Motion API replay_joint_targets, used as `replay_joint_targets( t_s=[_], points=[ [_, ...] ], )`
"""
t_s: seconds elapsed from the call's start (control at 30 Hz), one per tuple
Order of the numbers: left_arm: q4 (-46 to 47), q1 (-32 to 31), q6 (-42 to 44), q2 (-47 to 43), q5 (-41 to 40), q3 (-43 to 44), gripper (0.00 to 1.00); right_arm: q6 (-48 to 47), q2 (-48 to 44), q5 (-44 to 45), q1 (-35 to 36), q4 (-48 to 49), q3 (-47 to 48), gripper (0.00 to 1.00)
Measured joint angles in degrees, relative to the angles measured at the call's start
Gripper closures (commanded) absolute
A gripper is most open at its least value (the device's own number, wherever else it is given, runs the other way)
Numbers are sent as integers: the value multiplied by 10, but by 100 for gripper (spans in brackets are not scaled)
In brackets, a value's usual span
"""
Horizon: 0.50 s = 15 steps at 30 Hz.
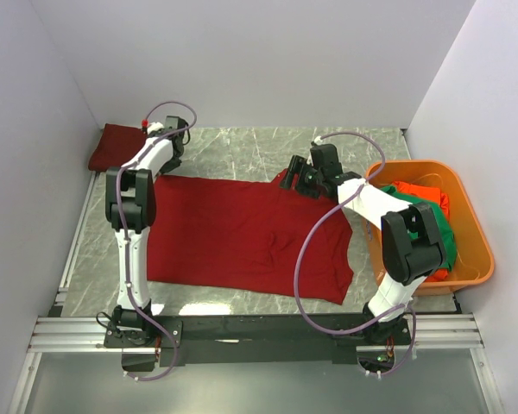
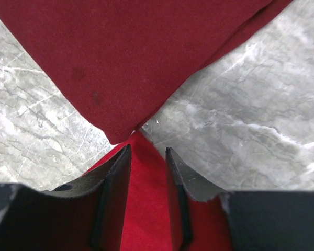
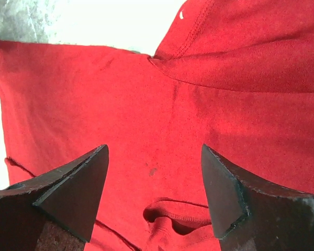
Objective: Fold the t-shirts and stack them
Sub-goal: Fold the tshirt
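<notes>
At counter (image 1: 233,155) centre a crimson t-shirt (image 1: 242,237) spread flat, left gripper (image 2: 148,150) placed at its 11 o'clock corner, jaws narrow, hold not discernible, right gripper (image 3: 155,151) held over its 1 o'clock edge, jaws wide, folded t-shirt (image 1: 116,147) laid at 10 o'clock

No writing, label, brand or number can be read anywhere. A white fleck (image 3: 182,15) on the crimson t-shirt (image 3: 146,115) is too small to make out.
</notes>
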Motion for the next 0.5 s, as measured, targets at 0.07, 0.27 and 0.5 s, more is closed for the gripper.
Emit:
replay_joint_targets(
  t_s=[0.07,0.27,0.5],
  points=[
    [-1,0,0,3,-1,0,60,0,0,-2,0,0,-1,22],
    [0,0,0,19,-2,9,65,0,0,-5,0,3,-1,22],
    [4,0,0,22,5,13,89,0,0,-5,-1,5,-2,22]
  ],
)
